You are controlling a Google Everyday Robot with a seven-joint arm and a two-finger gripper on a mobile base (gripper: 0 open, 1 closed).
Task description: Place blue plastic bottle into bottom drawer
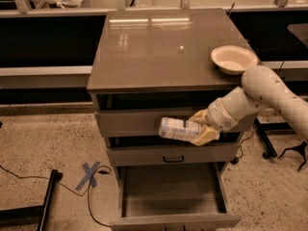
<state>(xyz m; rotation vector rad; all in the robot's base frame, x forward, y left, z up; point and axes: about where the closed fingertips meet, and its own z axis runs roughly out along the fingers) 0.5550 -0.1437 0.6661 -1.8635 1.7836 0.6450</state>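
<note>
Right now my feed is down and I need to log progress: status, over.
Gripper shut on bottle, in front of the top drawer. Bottle held sideways, not yet in. Bottom drawer open below it, nothing seen blocking the drop.

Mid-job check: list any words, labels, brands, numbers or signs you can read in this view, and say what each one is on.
Label on the blue plastic bottle, held by the gripper above the open bottom drawer: printed, but too blurred to read.
Floor left of the cabinet: a blue tape cross shaped like "X"; a mark, not lettering.
The bowl and cabinet top: no text visible.
</note>
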